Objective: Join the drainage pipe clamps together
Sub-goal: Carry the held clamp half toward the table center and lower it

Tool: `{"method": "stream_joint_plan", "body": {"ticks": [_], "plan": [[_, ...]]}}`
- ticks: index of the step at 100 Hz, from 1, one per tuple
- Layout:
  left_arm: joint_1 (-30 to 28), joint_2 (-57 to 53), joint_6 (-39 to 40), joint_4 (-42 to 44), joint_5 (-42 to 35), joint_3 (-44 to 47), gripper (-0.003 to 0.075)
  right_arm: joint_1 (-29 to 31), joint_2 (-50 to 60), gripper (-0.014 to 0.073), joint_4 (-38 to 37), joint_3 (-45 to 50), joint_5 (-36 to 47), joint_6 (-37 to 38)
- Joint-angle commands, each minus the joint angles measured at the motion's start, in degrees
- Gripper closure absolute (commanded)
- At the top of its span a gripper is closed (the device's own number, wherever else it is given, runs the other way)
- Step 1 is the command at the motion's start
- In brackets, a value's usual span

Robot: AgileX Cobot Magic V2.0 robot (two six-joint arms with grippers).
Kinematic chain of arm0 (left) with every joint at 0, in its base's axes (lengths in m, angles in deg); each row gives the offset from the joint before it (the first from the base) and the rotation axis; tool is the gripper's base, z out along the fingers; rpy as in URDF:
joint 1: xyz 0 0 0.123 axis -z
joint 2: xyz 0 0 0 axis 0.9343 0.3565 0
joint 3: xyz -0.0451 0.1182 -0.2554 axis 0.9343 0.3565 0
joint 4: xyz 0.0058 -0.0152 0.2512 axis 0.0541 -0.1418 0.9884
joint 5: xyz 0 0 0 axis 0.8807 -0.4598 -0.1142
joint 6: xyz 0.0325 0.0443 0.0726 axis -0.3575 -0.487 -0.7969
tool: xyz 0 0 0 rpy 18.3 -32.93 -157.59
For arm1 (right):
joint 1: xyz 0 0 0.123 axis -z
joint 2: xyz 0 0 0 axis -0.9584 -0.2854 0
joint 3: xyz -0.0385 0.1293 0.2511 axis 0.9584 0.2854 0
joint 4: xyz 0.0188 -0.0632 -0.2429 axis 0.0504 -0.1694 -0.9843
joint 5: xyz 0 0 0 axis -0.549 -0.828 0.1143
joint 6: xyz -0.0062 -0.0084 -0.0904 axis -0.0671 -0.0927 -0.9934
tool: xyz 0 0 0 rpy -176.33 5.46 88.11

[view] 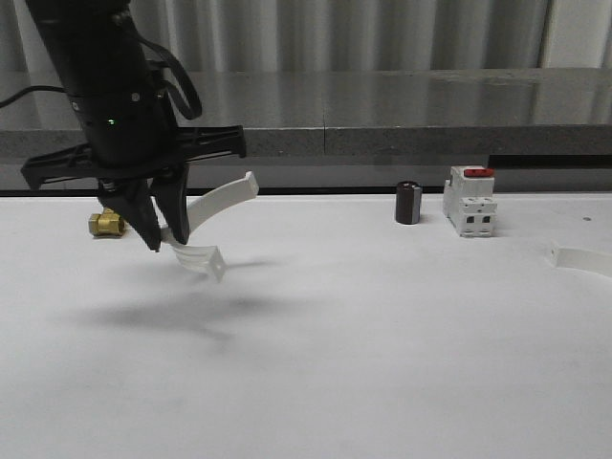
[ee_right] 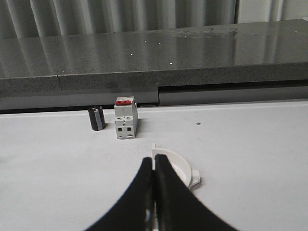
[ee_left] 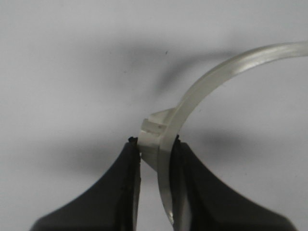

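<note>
The white bench [view: 382,363] runs across the front view, with a grey stone ledge [view: 402,115] behind it; the left arm [view: 96,67], black and bulky, hangs over the bench's left part with its shadow on the surface below. The left claw [view: 159,234] points downward and is clenched on one white clamp half [view: 215,206], which is lifted clear of the bench; its arc rises up and to the right of the fingers and a flat tab sticks out beneath them.

The left wrist view gives what the front cannot — the two black fingers [ee_left: 120,183] pinch the half-ring [ee_left: 202,91] near the middle of its arc, the band running between them and curving away over bare bench.

The second clamp half [view: 581,258] lies on the bench at the far right edge of the front view, well apart from the first, cut off by the frame; the right wrist view shows it better [ee_right: 175,166] — a curved white band with a tab, resting on the bench just beyond the right claw [ee_right: 154,166]. That claw's fingers are pressed together with no gap; they do not pinch the half's near end.

Counted: two clamp halves; one white block with a red switch [view: 469,203]; one small dark cylinder [view: 408,203] just beside it, also in the right wrist view [ee_right: 96,118]; one brass fitting [view: 106,223], partly behind the left claw.
</note>
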Motion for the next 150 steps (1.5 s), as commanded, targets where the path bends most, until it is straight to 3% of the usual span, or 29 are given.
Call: {"method": "stream_joint_plan", "body": {"ticks": [1, 29, 63, 150], "plan": [[1.4, -1.4, 2.3, 0.1, -1.1, -3.9, 0.0739, 0.1, 0.6, 0.0662, -0.7, -0.9, 4.2, -0.2], [4.5, 5.1, 7.7, 5.3, 4.9, -11.3, 0.0739, 0.1, 0.6, 0.0662, -0.7, -0.9, 4.2, -0.2], [6.0, 7.5, 13.1, 9.4, 6.2, -12.0, 0.0739, 0.1, 0.6, 0.0662, -0.7, -0.9, 4.2, -0.2], [6.0, 10.3, 13.2, 9.1, 7.7, -12.0, 0.0739, 0.1, 0.6, 0.0662, -0.7, -0.9, 4.2, -0.2]]}}
